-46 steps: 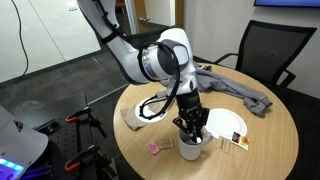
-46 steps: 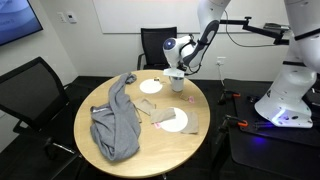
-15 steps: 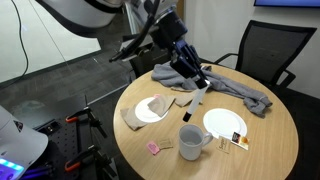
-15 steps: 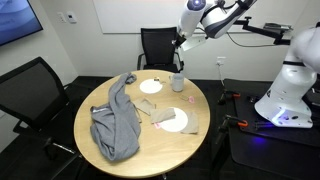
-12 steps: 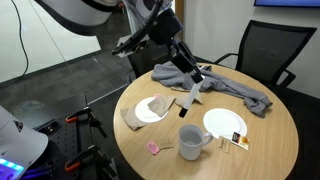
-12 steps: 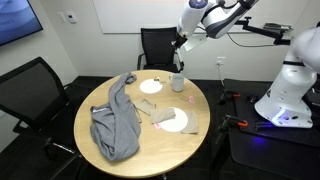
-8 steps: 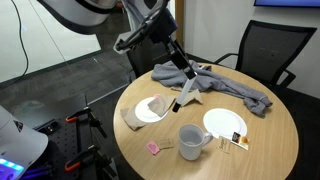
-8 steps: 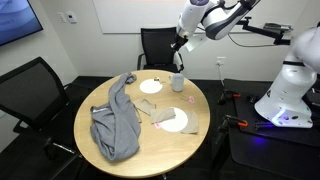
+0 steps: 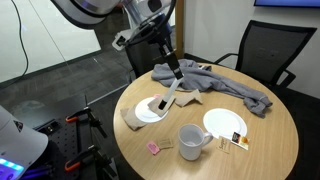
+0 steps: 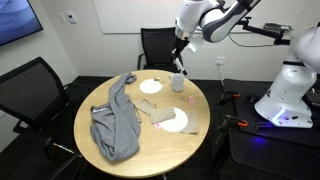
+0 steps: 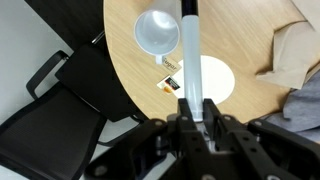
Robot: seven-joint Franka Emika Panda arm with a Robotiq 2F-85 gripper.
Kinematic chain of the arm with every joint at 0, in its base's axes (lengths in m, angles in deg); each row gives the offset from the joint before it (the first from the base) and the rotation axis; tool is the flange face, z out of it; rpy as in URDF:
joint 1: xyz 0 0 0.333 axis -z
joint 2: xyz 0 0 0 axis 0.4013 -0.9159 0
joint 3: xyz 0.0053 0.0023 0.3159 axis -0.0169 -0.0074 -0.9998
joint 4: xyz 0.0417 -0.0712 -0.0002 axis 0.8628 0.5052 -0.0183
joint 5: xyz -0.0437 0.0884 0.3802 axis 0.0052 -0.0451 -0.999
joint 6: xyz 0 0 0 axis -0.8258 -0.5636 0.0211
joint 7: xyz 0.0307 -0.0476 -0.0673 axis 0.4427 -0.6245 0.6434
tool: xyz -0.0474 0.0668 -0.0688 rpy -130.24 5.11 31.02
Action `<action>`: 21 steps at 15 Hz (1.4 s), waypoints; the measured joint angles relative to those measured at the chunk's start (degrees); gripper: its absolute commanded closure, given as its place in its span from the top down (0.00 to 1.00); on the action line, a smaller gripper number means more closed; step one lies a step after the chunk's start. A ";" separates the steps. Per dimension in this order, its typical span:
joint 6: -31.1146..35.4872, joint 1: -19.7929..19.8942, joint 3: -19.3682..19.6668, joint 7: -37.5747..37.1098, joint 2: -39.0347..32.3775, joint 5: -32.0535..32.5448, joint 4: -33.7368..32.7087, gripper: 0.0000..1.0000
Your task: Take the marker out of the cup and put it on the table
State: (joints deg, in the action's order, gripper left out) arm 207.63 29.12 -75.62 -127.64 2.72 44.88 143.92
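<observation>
The gripper [image 9: 172, 73] is clamped on the marker [image 9: 168, 94], with the jaws closed on its upper end. In the wrist view the barrel sits pinched between the two fingers [image 11: 176, 124]. The marker hangs tilted in the air above the table [image 9: 272, 140], higher than the cup [image 9: 190, 142] and well apart from it. It touches neither cup nor table.

In the wrist view the barrel reads pale with a dark far end, and the picture's top edge cuts that end off. The marker's held end is hidden inside the gripper.

The cup stands upright on the table, its handle towards a white plate [image 9: 226, 124] just beside it. A second plate [image 9: 150, 110] lies beyond the cup, resting on a tan cloth [image 9: 130, 119]. A pink scrap [image 9: 154, 148] lies near the cup. A grey garment [image 9: 230, 87] is spread on the table, well apart from the cup.

Small objects [image 11: 170, 78] between cup and plate cannot be identified. In an exterior view the gripper [image 10: 180, 43] is above the cup [image 10: 177, 83], and the marker there is small but can be made out.
</observation>
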 measured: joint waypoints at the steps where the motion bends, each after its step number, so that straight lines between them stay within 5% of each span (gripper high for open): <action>1: -0.37 -0.03 -0.41 2.94 -0.09 -2.26 0.07 0.05; 7: -3.13 -0.87 -2.82 9.95 -5.41 -7.92 -3.69 0.05; 8: -3.65 -1.62 -3.05 9.95 -7.91 -8.28 -5.90 0.19; 12: -4.30 -3.52 -3.12 9.78 -15.84 -8.73 -12.67 0.19; 14: -4.35 -3.52 -3.09 9.78 -16.48 -8.73 -13.28 0.19; 15: -4.40 -3.52 -3.09 9.78 -16.47 -8.73 -13.34 0.05; 21: -3.64 -4.74 -1.78 10.09 -18.20 -11.77 -13.19 0.05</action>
State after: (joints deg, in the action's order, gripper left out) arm 203.99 24.38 -77.40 -117.55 -15.49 33.11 130.73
